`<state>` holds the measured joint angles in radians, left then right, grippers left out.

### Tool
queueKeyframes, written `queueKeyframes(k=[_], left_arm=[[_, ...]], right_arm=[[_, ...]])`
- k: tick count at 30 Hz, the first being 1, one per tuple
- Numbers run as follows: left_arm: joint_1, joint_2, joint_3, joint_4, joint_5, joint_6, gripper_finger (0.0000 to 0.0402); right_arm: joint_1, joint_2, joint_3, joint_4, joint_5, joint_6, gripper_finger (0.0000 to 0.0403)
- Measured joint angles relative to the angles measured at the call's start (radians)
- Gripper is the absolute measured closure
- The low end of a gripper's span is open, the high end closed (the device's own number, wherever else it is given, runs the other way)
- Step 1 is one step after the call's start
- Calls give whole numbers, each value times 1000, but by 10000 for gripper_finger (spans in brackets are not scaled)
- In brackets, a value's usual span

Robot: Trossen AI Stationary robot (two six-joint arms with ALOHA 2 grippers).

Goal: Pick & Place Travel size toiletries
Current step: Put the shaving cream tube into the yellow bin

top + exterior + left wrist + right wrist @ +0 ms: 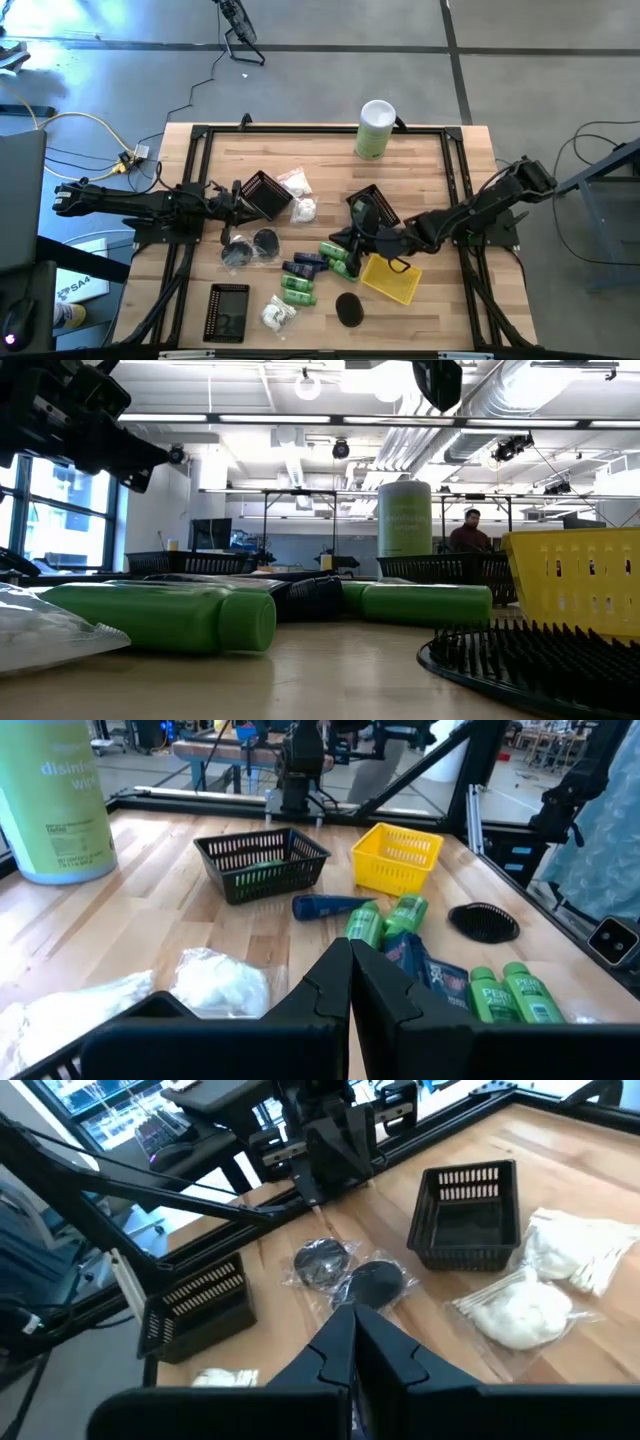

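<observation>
Evidently nothing is carried yet — both the left hand and right hand are pressed together, empty, while toiletries lie scattered on the surface.

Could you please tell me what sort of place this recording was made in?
Probably a robotics lab in a big open workshop: bare ducts overhead, a wooden table in a metal frame carrying two robot arms, and cables on the concrete floor.
</observation>
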<state>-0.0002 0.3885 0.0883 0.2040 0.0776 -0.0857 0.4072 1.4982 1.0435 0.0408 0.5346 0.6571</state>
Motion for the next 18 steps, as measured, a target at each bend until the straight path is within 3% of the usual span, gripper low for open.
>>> queueKeyframes(k=[10,18], left_arm=[[0,0,0,-25,-5,4,401],[0,0,0,-29,-68,6,401]], right_arm=[[-26,0,2,-15,36,5,401],[-90,21,139,-351,57,96,401]])
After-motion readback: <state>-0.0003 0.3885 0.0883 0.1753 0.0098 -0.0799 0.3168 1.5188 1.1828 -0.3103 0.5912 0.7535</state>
